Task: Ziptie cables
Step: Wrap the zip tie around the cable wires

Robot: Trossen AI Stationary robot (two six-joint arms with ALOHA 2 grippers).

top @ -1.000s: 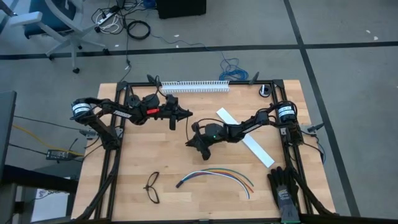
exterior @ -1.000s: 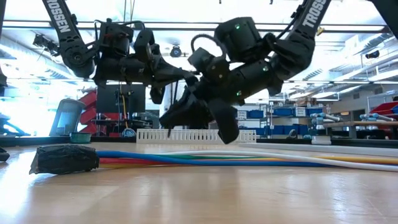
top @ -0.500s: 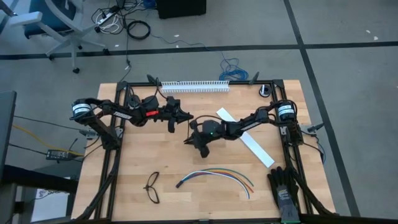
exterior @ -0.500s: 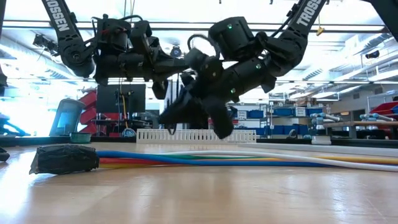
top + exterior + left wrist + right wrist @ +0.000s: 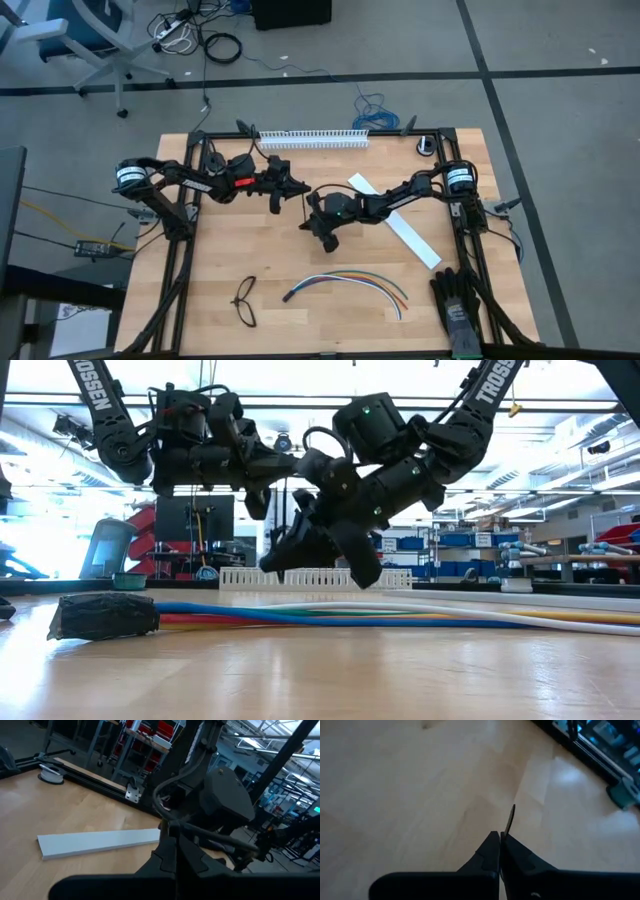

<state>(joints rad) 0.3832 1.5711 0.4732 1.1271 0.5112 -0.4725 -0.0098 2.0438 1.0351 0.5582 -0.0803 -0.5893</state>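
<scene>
The cables (image 5: 350,281) lie loose on the table near its front edge and run across the low view (image 5: 380,614), with their dark end (image 5: 103,617) on the left. The ziptie (image 5: 303,206), a thin dark strip, hangs in the air between my two grippers above the middle of the table. My left gripper (image 5: 303,189) points level toward the table's right and is shut on the ziptie's far end. My right gripper (image 5: 306,222) slants down from the right and is shut on the ziptie's near end (image 5: 510,818). My left gripper pinches the ziptie's far end between its two shut fingers (image 5: 172,840), coming level from the table's left. The strip is clear of the table. The exact spot is too thin to make out. My right gripper pinches the ziptie near its other end between its two fingertips (image 5: 496,845). A short tip (image 5: 510,816) sticks out past them. The fingers slant down from the table's right and lie across the strip, which is held clear of the table.
Black glasses (image 5: 245,300) lie at the front left. A wide flat white strip (image 5: 396,223) lies right of centre. A white toothed rail (image 5: 313,137) runs along the far edge, with a tape roll (image 5: 428,146) at the far right. A black glove (image 5: 458,305) lies at the front right.
My right gripper has rolled and tipped a little at the wrist, staying just in front of the left gripper's tip. The ziptie stays in the air between the two grippers.
</scene>
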